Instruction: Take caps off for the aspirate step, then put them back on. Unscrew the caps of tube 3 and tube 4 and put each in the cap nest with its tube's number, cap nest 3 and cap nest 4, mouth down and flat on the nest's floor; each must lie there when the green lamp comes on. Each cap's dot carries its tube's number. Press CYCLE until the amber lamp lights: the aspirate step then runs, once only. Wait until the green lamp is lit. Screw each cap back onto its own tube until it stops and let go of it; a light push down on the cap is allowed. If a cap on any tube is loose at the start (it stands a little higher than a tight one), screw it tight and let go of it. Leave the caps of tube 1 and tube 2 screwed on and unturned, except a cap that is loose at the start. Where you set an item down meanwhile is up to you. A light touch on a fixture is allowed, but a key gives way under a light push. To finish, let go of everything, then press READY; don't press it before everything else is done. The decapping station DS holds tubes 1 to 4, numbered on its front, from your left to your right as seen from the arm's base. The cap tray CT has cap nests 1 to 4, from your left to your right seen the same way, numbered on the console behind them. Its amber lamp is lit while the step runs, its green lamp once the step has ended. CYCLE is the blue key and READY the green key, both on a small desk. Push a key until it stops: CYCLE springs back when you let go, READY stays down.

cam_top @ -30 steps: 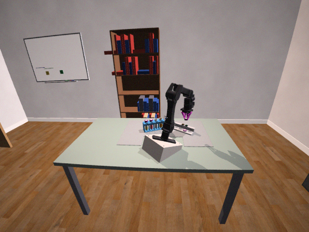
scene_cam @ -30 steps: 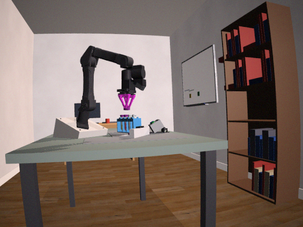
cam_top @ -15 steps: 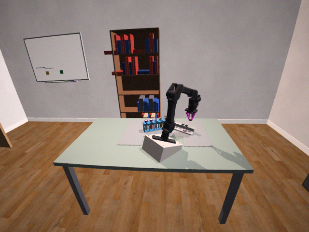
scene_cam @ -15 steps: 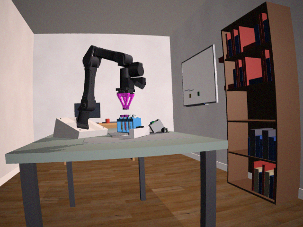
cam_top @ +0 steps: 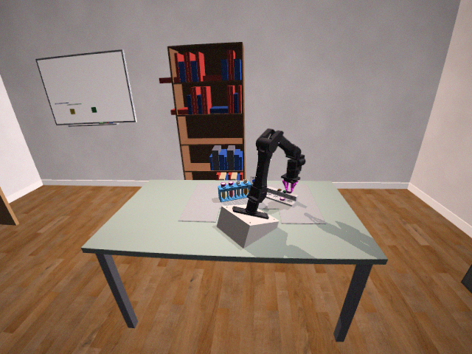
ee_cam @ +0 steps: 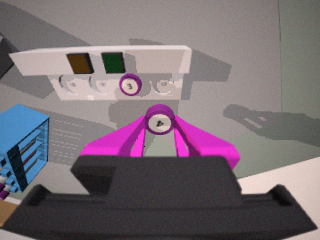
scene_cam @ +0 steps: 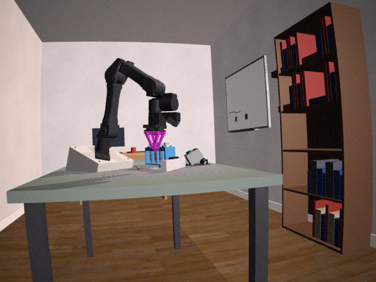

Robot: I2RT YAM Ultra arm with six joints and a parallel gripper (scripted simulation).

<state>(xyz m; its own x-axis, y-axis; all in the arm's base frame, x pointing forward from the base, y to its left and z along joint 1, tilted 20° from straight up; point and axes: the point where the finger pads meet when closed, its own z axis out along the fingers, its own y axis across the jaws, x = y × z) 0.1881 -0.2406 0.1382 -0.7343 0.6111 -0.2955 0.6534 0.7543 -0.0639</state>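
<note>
The claw [ee_cam: 160, 131] was clamped on cap 4 [ee_cam: 160, 123], dot facing the wrist camera, hanging above the cap tray [ee_cam: 107, 90] and a bit short of it. Cap 3 [ee_cam: 130, 85] already sat in its nest, and the nest just right of it [ee_cam: 165, 87] looked free, though it's blurry enough that I wouldn't swear to it. Main risk as I saw it: coming down slightly off, so the cap caught the nest rim and ended up tilted, or a magenta finger [ee_cam: 125, 137] nudged cap 3 next door. The console [ee_cam: 150, 57] with the lamps stood right behind the nests, so little room that way; the tabletop [ee_cam: 300, 60] to the right gave more space to back off. The blue tube station [ee_cam: 25, 135] was well off left.
</note>
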